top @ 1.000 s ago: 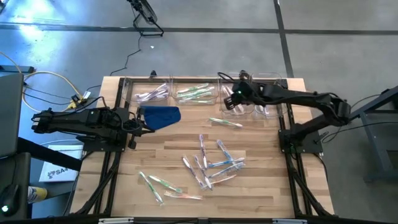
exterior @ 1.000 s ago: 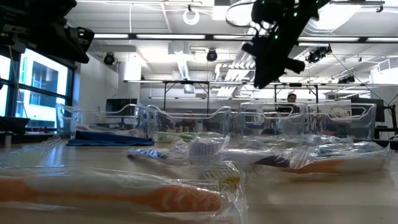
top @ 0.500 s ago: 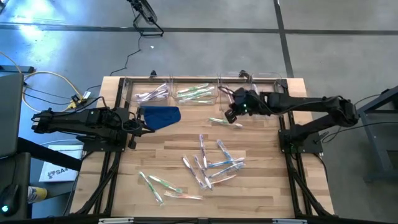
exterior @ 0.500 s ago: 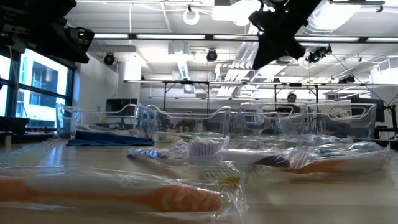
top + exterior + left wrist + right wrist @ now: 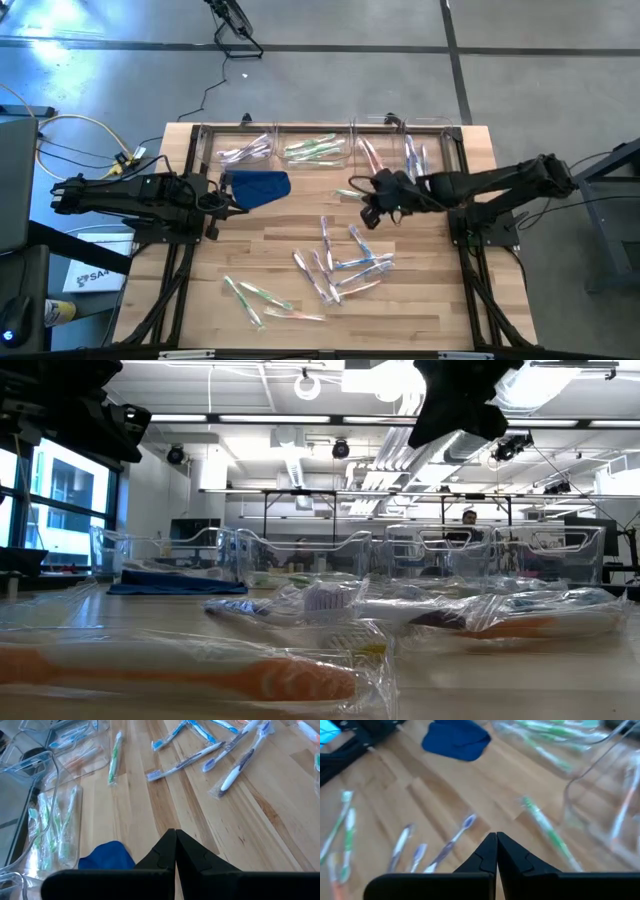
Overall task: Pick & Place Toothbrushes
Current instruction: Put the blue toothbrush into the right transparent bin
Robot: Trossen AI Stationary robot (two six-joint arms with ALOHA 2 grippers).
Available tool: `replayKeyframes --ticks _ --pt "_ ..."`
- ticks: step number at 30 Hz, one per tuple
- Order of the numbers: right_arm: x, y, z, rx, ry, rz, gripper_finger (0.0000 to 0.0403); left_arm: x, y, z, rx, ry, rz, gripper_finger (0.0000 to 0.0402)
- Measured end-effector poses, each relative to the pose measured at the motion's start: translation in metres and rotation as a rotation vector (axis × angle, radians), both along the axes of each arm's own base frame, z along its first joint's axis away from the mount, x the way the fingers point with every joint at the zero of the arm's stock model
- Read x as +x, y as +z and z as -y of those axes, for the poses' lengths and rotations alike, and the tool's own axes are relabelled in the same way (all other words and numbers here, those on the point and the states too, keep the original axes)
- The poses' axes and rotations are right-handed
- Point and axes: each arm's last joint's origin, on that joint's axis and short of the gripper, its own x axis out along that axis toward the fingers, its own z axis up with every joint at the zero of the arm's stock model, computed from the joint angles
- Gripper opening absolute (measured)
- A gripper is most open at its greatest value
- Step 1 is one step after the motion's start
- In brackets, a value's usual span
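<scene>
Toothbrushes [image 5: 338, 262] lying loose on the worktop [image 5: 420, 310] below the right hand [image 5: 368, 208], which is hovering closed and empty; left hand [image 5: 232, 205] closed, waiting.

The right gripper [image 5: 368, 205] hangs over the wooden worktop [image 5: 270, 255], a green toothbrush [image 5: 352, 194] just beside its tip and the clear bins [image 5: 325, 148] just beyond. The scattered toothbrushes [image 5: 338, 262] lie near it, the blue cloth [image 5: 257, 187] well apart, beside the left gripper [image 5: 232, 203].
</scene>
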Motion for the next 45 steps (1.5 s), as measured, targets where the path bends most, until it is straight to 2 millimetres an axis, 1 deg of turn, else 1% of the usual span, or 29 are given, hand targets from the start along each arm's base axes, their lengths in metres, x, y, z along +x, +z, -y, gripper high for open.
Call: replayKeyframes --ticks 4,10,15,20,25,33,45 --pt "-0.002 0.000 -0.016 0.016 0.022 0.015 0.0002 0.000 0.000 0.000 0.001 0.001 0.000 0.0001" --pt "-0.004 -0.003 -0.035 0.033 0.081 0.008 0.0002 0.000 0.000 0.000 0.001 0.002 0.001 0.0001" --pt "-0.002 -0.007 -0.045 0.032 0.121 -0.009 0.0002 0.000 0.000 0.000 0.001 0.002 0.000 0.0001" --pt "-0.001 -0.012 -0.051 0.054 0.169 -0.037 0.0002 0.000 0.000 0.000 0.002 0.004 0.000 0.0001" --pt "0.005 -0.023 -0.057 0.055 0.251 -0.096 0.0002 0.000 0.000 0.000 0.003 0.004 0.000 0.0001" --pt "0.017 -0.045 -0.063 0.103 0.327 -0.194 0.0002 0.000 0.000 0.000 0.002 0.004 0.001 0.0001" --pt "0.031 -0.080 -0.070 0.146 0.360 -0.331 0.0002 0.000 0.000 0.000 0.002 0.003 0.001 0.0001"
